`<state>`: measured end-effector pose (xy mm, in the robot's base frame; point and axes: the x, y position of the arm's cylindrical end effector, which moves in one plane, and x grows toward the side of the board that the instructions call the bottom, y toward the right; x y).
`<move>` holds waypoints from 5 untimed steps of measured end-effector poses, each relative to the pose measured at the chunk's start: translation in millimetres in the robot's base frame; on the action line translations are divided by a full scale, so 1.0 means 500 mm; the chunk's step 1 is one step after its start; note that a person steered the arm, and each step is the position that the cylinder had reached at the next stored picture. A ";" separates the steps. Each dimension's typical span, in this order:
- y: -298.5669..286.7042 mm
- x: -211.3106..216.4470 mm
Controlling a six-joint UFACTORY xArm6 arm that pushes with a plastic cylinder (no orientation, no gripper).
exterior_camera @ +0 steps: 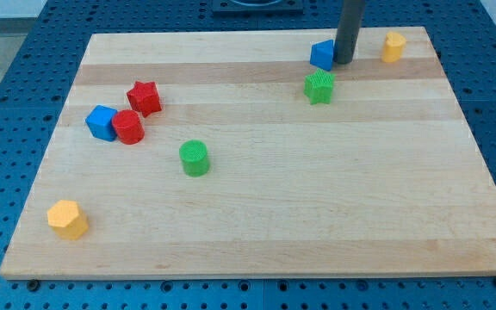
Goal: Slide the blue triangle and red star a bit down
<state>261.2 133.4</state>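
Observation:
The blue triangle (321,54) sits near the view's top, right of centre, on the wooden board (257,224). My tip (344,61) stands right against its right side. The red star (144,97) lies far to the view's left, in the upper left part of the board, well away from my tip. The rod rises straight up out of the view's top.
A green star-like block (319,87) lies just below the blue triangle. A yellow block (393,47) is at the top right. A blue cube (102,122) and red cylinder (128,127) touch below the red star. A green cylinder (194,158) and yellow hexagon (67,219) lie lower left.

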 end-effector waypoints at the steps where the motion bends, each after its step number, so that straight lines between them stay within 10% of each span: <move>1: -0.042 -0.016; 5: -0.301 -0.037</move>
<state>242.7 -17.2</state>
